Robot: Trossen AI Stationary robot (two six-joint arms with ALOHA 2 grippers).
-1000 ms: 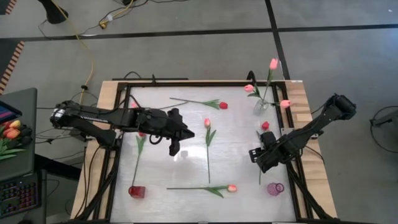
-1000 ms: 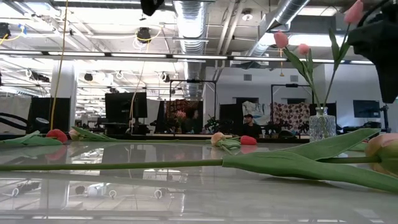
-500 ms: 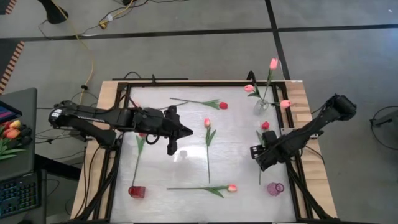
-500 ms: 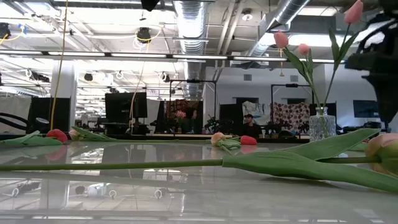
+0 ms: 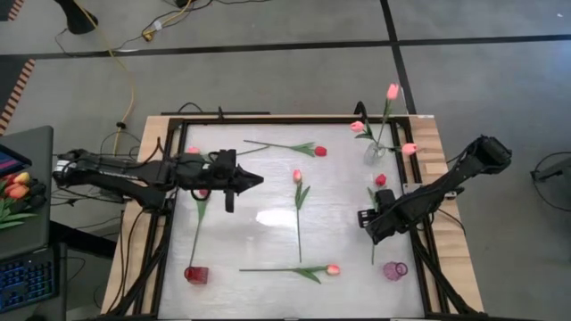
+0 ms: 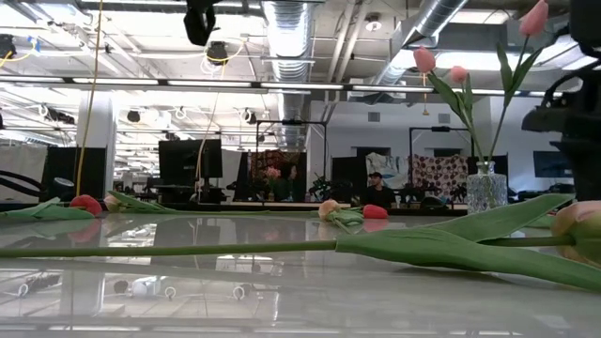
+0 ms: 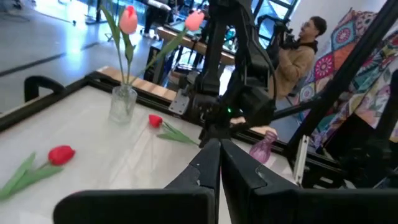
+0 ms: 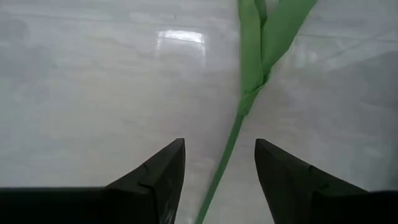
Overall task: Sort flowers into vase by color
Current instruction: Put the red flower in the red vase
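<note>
**Two arms over the table, one pinched shut, one spread**

The left arm reaches in from the table's left edge, stretched nearly level, its left gripper (image 5: 253,179) pressed shut, fingers (image 7: 208,168) touching. The right arm bends down from the right edge, its right gripper (image 5: 368,221) low over the surface, apparently just above it, fingers (image 8: 168,171) standing apart.

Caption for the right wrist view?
Open right gripper straddling a green tulip stem lying on the white table.
</note>
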